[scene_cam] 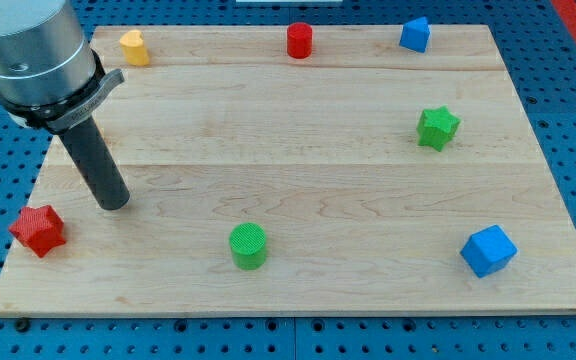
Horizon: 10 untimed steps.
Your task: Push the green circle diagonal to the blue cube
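Green circle [248, 245] sits near the table's [298, 150] bottom edge, left of centre, at about 4 o'clock from my tip [114, 203] and well apart from it. Blue cube [488, 250] lies far off at the circle's 3 o'clock. Red star [37, 229] sits near my tip, at its 8 o'clock. End effector is a bare rod, no jaws, touching no block. Farther: green star [437, 128]; yellow block [134, 47], red cylinder [299, 41], second blue block [415, 34].

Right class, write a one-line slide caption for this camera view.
My tip rests left of the green circle, with the blue cube at the wooden board's lower right.
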Available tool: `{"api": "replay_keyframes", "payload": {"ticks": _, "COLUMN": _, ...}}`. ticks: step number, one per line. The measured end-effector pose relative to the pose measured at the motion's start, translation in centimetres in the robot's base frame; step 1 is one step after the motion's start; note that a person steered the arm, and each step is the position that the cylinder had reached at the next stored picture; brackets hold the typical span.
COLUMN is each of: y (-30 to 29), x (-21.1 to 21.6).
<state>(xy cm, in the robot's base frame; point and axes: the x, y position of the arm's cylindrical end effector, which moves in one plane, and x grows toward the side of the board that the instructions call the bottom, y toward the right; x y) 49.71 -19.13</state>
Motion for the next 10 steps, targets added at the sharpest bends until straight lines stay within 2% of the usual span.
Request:
{"api": "replay_keyframes", "payload": {"ticks": 1, "y": 0.8, "x": 0.3}}
{"api": "replay_keyframes", "payload": {"ticks": 2, "y": 4.2, "x": 3.7}}
{"api": "replay_keyframes", "payload": {"ticks": 3, "y": 9.3, "x": 5.7}}
{"api": "replay_keyframes", "payload": {"ticks": 4, "y": 15.4, "x": 5.9}}
{"api": "replay_keyframes", "payload": {"ticks": 5, "y": 17.8, "x": 10.9}}
{"api": "replay_keyframes", "payload": {"ticks": 6, "y": 19.5, "x": 10.7}}
{"api": "replay_keyframes", "payload": {"ticks": 8, "y": 26.3, "x": -2.4}}
{"api": "replay_keyframes", "payload": {"ticks": 9, "y": 28.0, "x": 1.3}}
{"api": "replay_keyframes", "payload": {"ticks": 10, "y": 37.2, "x": -3.7}}
